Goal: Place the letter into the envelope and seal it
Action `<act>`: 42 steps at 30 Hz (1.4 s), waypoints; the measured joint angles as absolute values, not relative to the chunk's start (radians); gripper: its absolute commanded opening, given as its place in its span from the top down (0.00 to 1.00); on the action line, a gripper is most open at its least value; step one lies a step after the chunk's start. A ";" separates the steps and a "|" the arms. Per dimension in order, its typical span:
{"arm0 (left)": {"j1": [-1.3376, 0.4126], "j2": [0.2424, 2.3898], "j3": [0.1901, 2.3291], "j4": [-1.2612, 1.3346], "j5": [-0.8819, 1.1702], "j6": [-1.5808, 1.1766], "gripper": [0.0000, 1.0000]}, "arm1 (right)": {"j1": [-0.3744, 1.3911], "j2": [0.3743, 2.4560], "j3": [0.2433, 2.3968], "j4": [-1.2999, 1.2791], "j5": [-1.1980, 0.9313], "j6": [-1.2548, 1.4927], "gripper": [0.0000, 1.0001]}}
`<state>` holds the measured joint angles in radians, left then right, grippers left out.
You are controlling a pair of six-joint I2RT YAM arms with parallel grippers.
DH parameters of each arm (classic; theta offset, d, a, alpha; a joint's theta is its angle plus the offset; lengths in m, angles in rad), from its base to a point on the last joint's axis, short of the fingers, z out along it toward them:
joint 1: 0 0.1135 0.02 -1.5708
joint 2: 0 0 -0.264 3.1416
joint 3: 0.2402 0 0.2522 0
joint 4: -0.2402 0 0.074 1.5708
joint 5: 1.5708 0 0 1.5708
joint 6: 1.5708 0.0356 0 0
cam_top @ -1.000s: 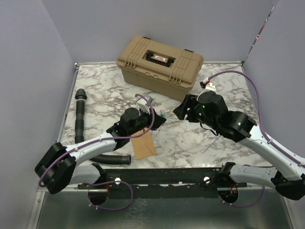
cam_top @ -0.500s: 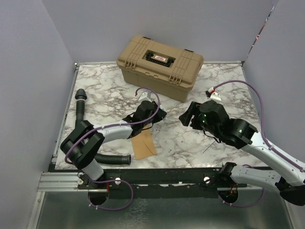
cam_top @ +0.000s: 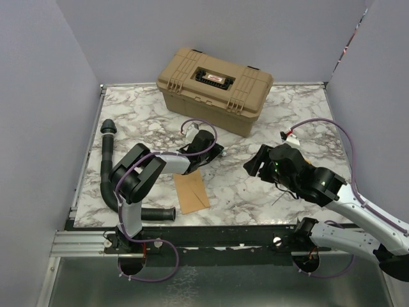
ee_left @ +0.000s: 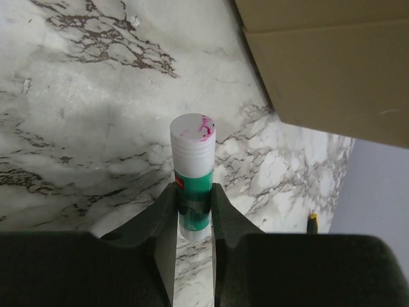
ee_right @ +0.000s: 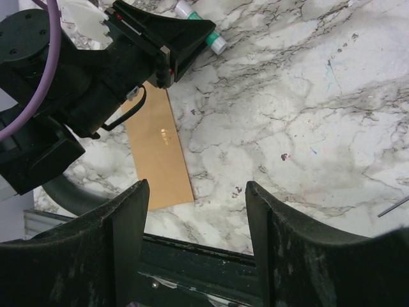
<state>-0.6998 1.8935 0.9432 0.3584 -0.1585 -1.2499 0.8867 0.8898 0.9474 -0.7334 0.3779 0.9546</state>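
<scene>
Gripping a glue stick (ee_left: 193, 166) by its green body, the left hand (ee_left: 193, 211) is clamped on it, with the white end, smeared pink, pointing toward the tan case (cam_top: 214, 89). From the overhead view this hand hangs low over the counter (cam_top: 255, 192), just in front of the case's near wall. The envelope (cam_top: 192, 192) lies flat further out from the case, toward the counter's front edge and apart from the glue stick. It shows as a single brown rectangle, and I cannot make out its flap or a separate pale letter, so whether the letter is already inside cannot be told. The right hand (ee_right: 195, 192) is spread wide apart and holds nothing. It hovers in front of the case and off to the right, with its camera looking down at the envelope's near corner. Judging by the glue in the grip, the sealing step is in hand rather than the inserting step. Whether the stick is capped is unclear from the wrist view. The next move likely calls for opening the left hand to release the stick on the counter in front of the case.
</scene>
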 measured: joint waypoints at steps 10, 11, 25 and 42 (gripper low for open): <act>-0.699 1.943 1.002 0.336 -0.200 -1.351 0.64 | 0.887 0.830 0.941 -0.757 0.379 0.992 0.36; -0.699 1.951 1.008 0.330 -0.202 -1.354 0.63 | 0.887 0.827 0.941 -0.759 0.378 0.994 0.36; -0.700 1.925 1.051 0.279 -0.216 -1.242 0.30 | 0.887 0.822 0.941 -0.790 0.379 0.998 0.35; -0.698 1.298 1.129 -0.377 -0.405 -0.728 0.01 | 0.887 0.831 1.128 -1.092 0.565 1.039 0.27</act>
<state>-0.6975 1.2976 1.1286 -0.3771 -0.4049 -0.7284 0.8867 0.8310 1.1278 -1.0916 0.5648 1.0389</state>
